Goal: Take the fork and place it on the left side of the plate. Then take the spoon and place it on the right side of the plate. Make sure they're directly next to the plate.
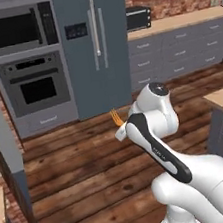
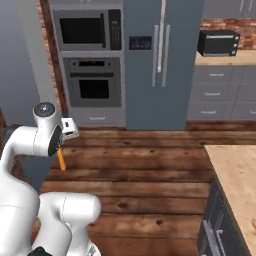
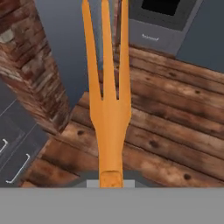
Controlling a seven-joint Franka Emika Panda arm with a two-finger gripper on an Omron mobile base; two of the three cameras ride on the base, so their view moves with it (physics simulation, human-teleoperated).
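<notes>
Gripping the fork (image 3: 108,109), jaws nearly closed on its handle, tines outward

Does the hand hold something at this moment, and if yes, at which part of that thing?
Yes. The hand holds the fork, gripping its handle; the tines point away from it, above the wooden floor.

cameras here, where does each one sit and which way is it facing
Left base view: behind the arm on its left, facing the ovens and fridge; arm at lower right.
Right base view: behind on its right, same wall; arm at lower left.
Hand view: on the hand, looking along the fork toward the floor.
Shared: fridge, fork.
</notes>
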